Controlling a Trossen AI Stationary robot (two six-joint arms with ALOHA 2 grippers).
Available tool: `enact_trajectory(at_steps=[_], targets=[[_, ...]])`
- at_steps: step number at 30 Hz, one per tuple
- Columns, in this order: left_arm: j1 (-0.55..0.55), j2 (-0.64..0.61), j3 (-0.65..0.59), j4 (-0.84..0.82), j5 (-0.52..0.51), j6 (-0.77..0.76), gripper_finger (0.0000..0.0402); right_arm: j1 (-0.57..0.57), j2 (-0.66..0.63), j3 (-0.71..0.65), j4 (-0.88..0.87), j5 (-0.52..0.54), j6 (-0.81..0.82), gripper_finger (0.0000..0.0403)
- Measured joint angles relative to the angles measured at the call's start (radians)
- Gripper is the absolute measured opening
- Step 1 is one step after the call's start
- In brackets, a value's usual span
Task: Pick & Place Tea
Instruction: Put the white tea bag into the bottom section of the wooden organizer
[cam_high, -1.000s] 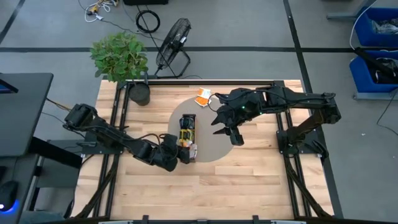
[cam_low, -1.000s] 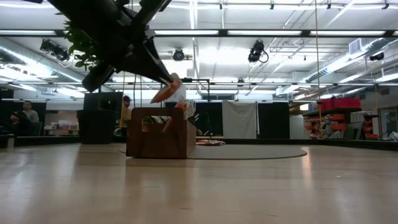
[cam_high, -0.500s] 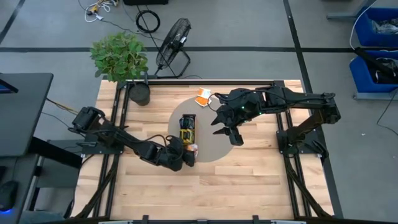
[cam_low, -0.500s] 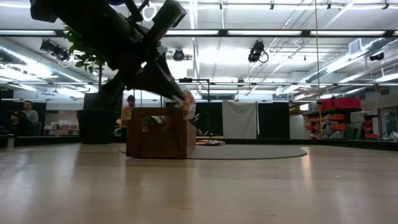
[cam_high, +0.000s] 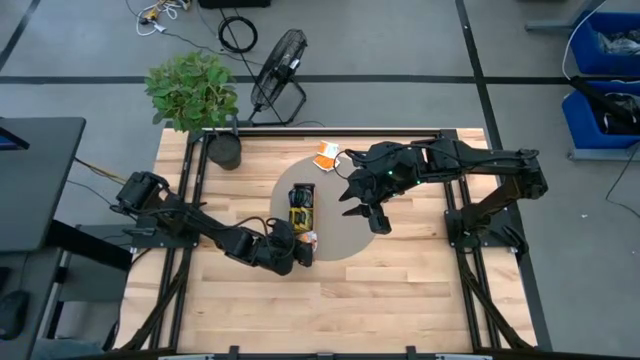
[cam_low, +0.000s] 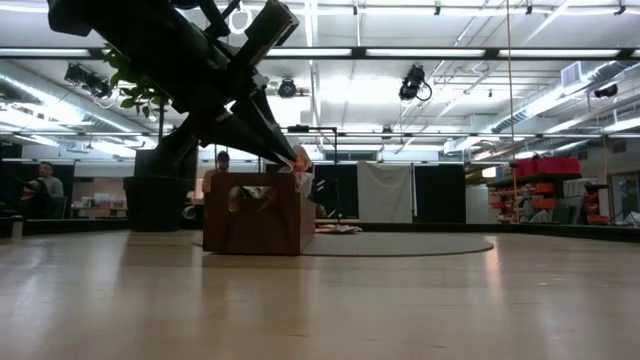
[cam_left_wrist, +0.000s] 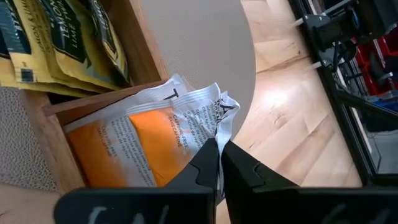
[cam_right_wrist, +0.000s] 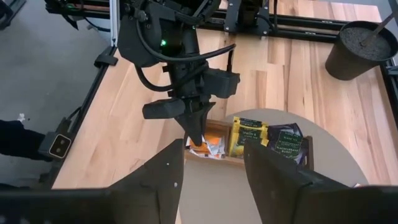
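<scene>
A long wooden tray (cam_high: 301, 205) lies on a grey round mat (cam_high: 345, 240). Yellow-green and dark sachets (cam_left_wrist: 62, 50) fill its middle compartments. In the compartment at its near end are orange-and-white tea sachets (cam_left_wrist: 149, 130). My left gripper (cam_high: 305, 243) is low over that end, shut on the top sachet. My right gripper (cam_right_wrist: 211, 162) hangs open above the mat, to the right of the tray, with nothing between its fingers. More orange sachets (cam_high: 326, 153) lie loose on the table beyond the tray's far end. My left gripper pinches one corner of the orange-and-white sachet (cam_left_wrist: 222, 117) between its two fingertips. The fingers (cam_low: 285, 155) slant down from the table's left and near side. The rest of the sachet lies in the tray's end compartment on other sachets, with the held corner raised.
A potted plant (cam_high: 224, 150) stands at the table's far left corner, and a fan (cam_high: 278, 70) is on the floor behind it. Bare wood lies near and right of the mat. People show in the room beyond the table.
My left gripper has sunk toward the tray's near end and moved a little toward the table's right edge, still shut on the sachet. The sachet, held above the tray a second ago, now lies in the end compartment.
</scene>
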Motion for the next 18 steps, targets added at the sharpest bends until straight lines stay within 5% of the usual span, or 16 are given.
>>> enact_trajectory(at_steps=[18], targets=[[-0.012,-0.045,0.003,-0.033,-0.001,-0.026,0.0004,0.0,0.0,-0.024,0.004,0.0,-0.001,0.0174]])
